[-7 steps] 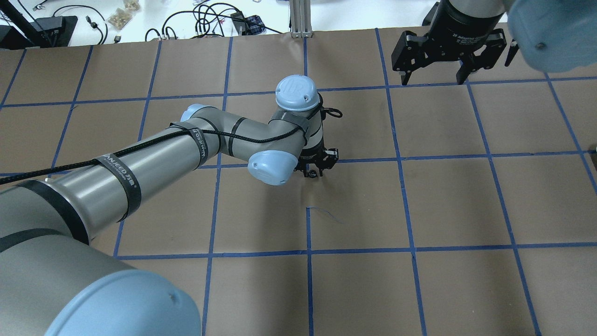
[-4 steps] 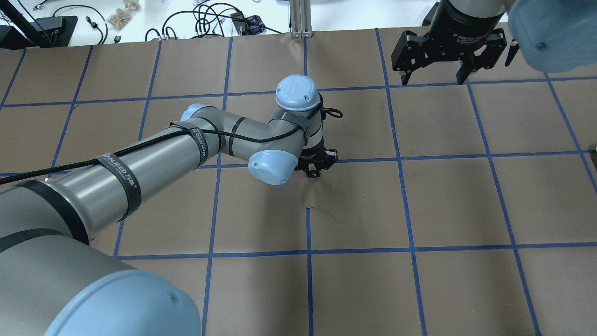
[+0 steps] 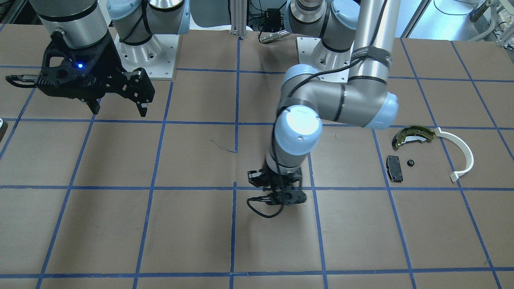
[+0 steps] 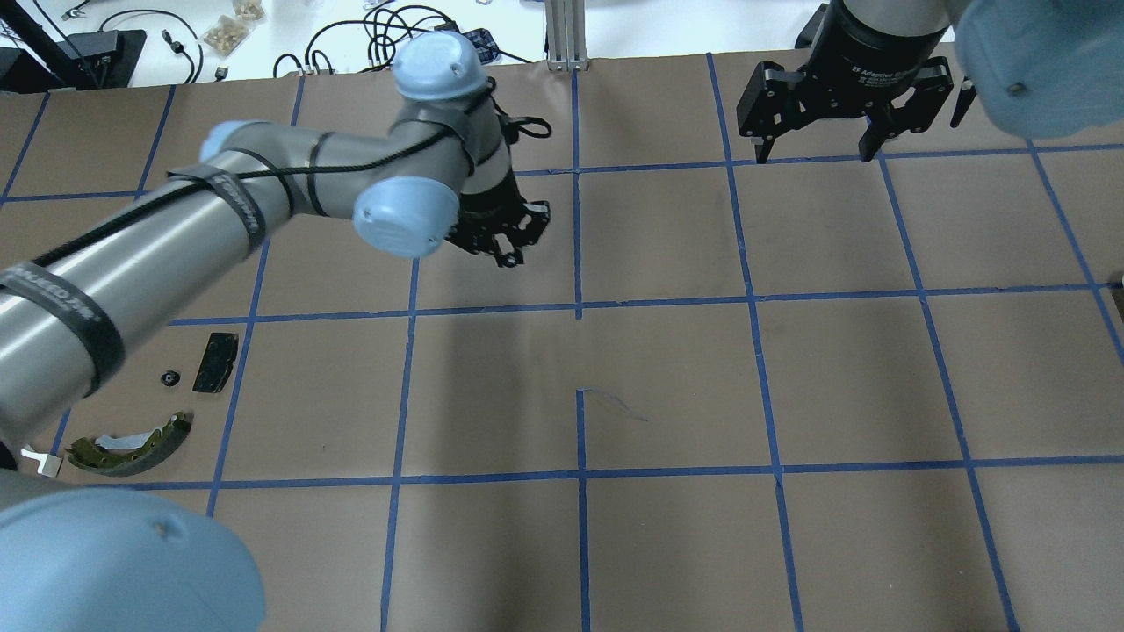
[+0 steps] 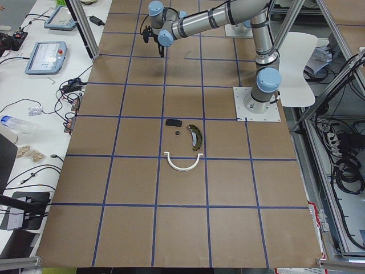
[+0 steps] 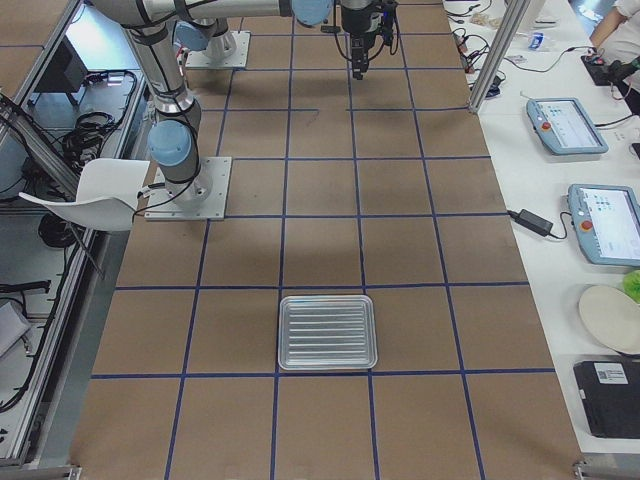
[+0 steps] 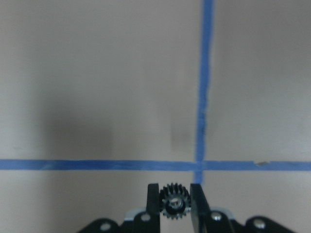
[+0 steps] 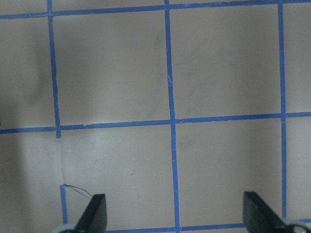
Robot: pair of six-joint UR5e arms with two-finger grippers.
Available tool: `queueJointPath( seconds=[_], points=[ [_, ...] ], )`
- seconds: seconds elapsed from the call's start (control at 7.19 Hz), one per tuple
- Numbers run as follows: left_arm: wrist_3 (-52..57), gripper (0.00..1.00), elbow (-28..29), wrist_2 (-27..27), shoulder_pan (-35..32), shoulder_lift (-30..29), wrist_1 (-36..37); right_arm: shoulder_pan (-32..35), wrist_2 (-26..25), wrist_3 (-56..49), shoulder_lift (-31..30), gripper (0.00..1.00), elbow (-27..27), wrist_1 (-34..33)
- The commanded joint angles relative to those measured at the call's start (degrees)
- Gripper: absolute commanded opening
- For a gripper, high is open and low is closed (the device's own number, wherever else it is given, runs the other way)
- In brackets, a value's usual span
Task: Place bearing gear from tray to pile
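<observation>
Because the small black bearing gear is pinched only across its teeth by the left fingers, above the desk and well apart from the pile, a jolt could twist it loose; being round and hard, it would likely roll away. The right fingers stand wide and empty. The pile's olive brake shoe and white plastic arc are curved, the desk paper matte brown.

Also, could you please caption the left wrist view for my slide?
Left gripper holding a black bearing gear between its jaws over the blue-taped table.
</observation>
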Motion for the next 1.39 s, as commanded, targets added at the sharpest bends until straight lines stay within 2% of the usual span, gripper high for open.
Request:
queueJointPath(
  seconds=[0.0, 0.42, 0.84, 1.25],
  points=[
    [12.07, 0.0, 4.55, 8.67, 10.39, 2.21, -10.29, -0.09, -0.1, -0.07, 0.05, 1.0, 0.21, 0.03],
    [25.36, 0.0, 2.55, 9.61, 23.22, 3.71, -14.36, 0.0, -0.01, 0.02, -0.13, 1.0, 0.21, -0.06],
    [40.19, 0.0, -0.17, 9.35, 37.19, 4.85, -13.68, 0.0, -0.01, -0.07, -0.13, 1.0, 0.21, -0.06],
    [45.33, 0.0, -2.72, 9.43, 44.34, 3.28, -9.82, 0.0, -0.01, -0.07, -0.13, 1.0, 0.21, -0.06]
  ],
)
